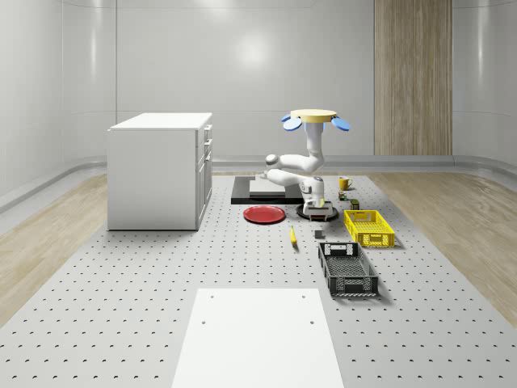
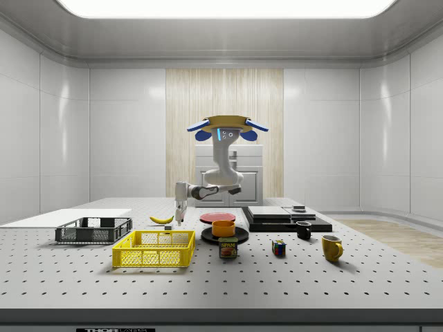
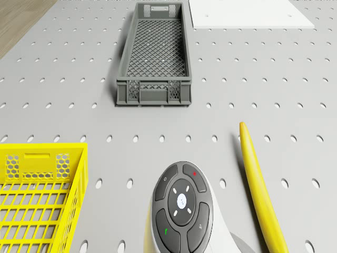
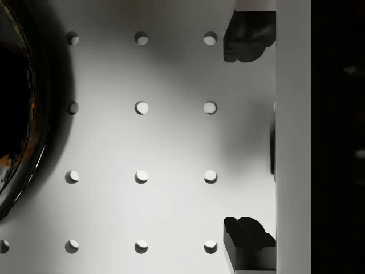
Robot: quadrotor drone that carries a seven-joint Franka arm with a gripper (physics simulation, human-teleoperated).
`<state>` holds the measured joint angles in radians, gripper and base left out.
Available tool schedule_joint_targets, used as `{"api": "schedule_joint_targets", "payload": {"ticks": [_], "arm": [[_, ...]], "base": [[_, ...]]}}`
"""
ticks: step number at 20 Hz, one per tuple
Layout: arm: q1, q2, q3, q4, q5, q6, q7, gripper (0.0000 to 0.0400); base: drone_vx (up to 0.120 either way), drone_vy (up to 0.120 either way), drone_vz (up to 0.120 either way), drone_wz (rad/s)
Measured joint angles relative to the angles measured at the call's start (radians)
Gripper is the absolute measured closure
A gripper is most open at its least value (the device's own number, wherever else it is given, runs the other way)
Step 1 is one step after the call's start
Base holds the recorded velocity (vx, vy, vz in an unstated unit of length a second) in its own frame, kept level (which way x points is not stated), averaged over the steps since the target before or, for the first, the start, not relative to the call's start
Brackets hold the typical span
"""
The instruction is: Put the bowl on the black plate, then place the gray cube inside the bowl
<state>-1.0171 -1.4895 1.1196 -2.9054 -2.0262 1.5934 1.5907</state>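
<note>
Behind the arm, bowl half-hidden.

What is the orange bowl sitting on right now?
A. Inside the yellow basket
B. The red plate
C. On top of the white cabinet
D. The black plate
D. In the side view the orange bowl rests on the black plate, with the red plate lying apart behind it and the yellow basket standing in front toward that view's left.

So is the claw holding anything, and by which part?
Nothing. The open claw has bare table between its fingers, beside the black plate; the drone hovers above.
</note>
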Motion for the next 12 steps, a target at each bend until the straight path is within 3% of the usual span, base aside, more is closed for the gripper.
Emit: {"api": "schedule_joint_targets", "payload": {"ticks": [8, 10, 12], "arm": [[0.001, 0.002, 0.0, 0.0, -0.001, -0.002, -0.001, 0.0], [0.001, 0.002, -0.001, 0.0, -0.001, -0.002, -0.001, 0.0], [0.001, 0.002, -0.001, 0.0, -0.001, -0.002, -0.001, 0.0]], "base": [[0.12, 0.0, 0.0, 0.0], [0.12, -0.1, 0.0, 0.0], [0.12, 0.0, 0.0, 0.0]]}}
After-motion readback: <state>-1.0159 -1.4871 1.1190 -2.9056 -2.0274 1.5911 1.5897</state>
